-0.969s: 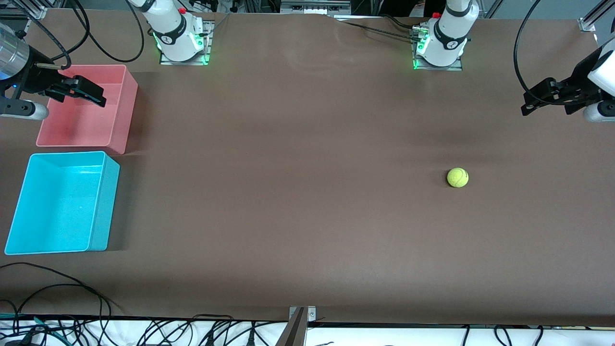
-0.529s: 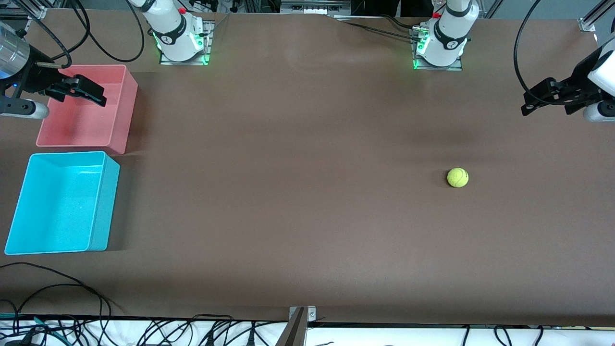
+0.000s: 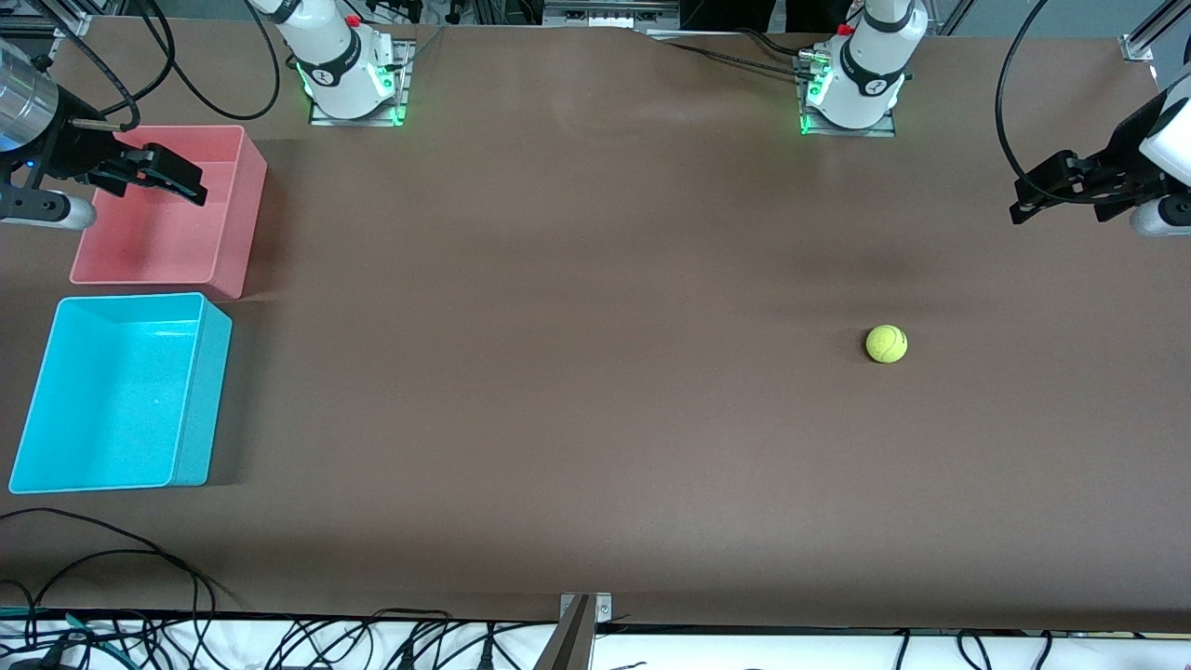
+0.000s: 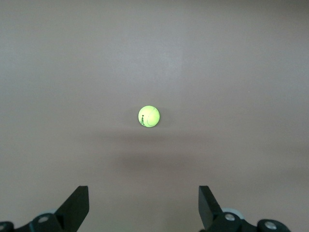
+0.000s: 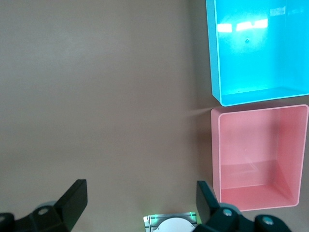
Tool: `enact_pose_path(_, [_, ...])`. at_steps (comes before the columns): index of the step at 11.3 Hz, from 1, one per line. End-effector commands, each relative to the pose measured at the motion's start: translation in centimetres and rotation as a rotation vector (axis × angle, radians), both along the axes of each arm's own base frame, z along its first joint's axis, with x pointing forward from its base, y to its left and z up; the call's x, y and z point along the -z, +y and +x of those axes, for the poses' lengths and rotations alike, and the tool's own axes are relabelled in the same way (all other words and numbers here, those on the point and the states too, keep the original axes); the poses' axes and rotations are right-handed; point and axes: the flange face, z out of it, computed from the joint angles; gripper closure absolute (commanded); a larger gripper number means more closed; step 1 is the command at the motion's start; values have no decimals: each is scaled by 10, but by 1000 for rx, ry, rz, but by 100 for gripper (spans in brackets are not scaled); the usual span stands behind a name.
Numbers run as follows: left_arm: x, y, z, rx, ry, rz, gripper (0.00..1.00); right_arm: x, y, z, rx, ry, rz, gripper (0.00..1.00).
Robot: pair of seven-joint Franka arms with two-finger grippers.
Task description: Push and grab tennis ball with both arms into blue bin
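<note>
The yellow-green tennis ball [image 3: 886, 343] lies alone on the brown table toward the left arm's end; it also shows in the left wrist view [image 4: 148, 116]. My left gripper [image 3: 1022, 207] is open and empty, up in the air over the table at that end, well apart from the ball. The cyan-blue bin [image 3: 56, 391] stands empty at the right arm's end, also seen in the right wrist view [image 5: 215, 58]. My right gripper [image 3: 197, 189] is open and empty, held over the table beside the pink bin.
The pink bin [image 3: 228, 223] stands empty beside the blue bin, farther from the front camera; it also shows in the right wrist view [image 5: 215, 145]. Black cables [image 3: 112, 558] lie along the table's near edge. The arm bases [image 3: 349, 84] stand at the table's back edge.
</note>
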Motion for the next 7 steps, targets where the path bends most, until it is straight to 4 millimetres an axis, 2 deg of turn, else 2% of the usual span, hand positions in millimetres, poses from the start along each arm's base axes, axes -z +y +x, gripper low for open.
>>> enact_pose_path(1, [-3, 2, 1, -8, 3, 20, 0, -9, -2, -5, -9, 5, 4, 0])
enact_pose_path(7, [-3, 2, 1, -8, 3, 20, 0, -9, -5, -5, -3, 8, 5, 0])
